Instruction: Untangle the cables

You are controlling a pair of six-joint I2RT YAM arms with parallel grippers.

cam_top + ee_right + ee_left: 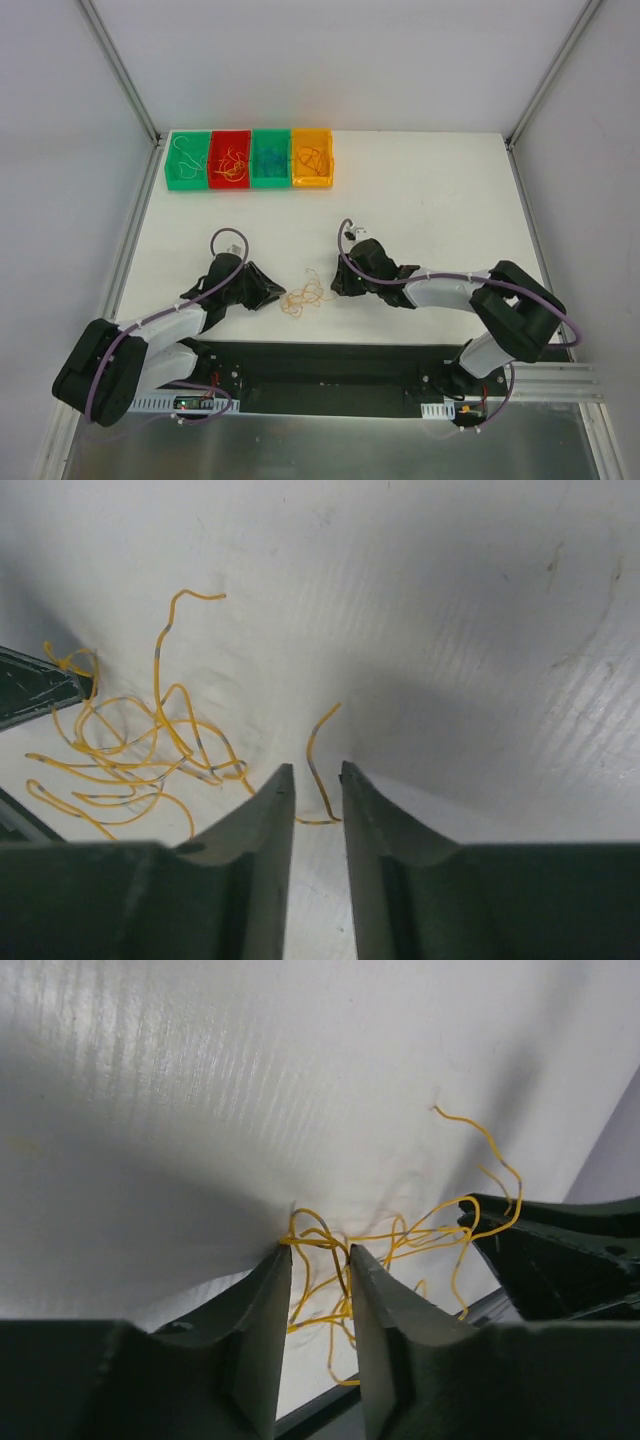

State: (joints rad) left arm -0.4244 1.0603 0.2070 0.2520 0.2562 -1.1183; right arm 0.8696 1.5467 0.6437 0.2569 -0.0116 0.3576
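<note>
A small tangle of thin orange-yellow cables (303, 297) lies on the white table between my two grippers. My left gripper (272, 295) is low at the tangle's left side. In the left wrist view it (320, 1252) is open, with several strands of the cables (400, 1235) running through the gap between the fingers. My right gripper (335, 285) is at the tangle's right side. In the right wrist view it (316, 768) is open, with one loose curved strand (312, 745) lying between its tips. The main tangle (130, 750) is to its left.
Four bins stand in a row at the table's back: green (187, 160), red (229, 160), teal (270, 158) and orange (311, 158), each with sorted wires. The table's black front edge (320, 355) is close to the grippers. The right gripper's body (560, 1255) shows in the left wrist view.
</note>
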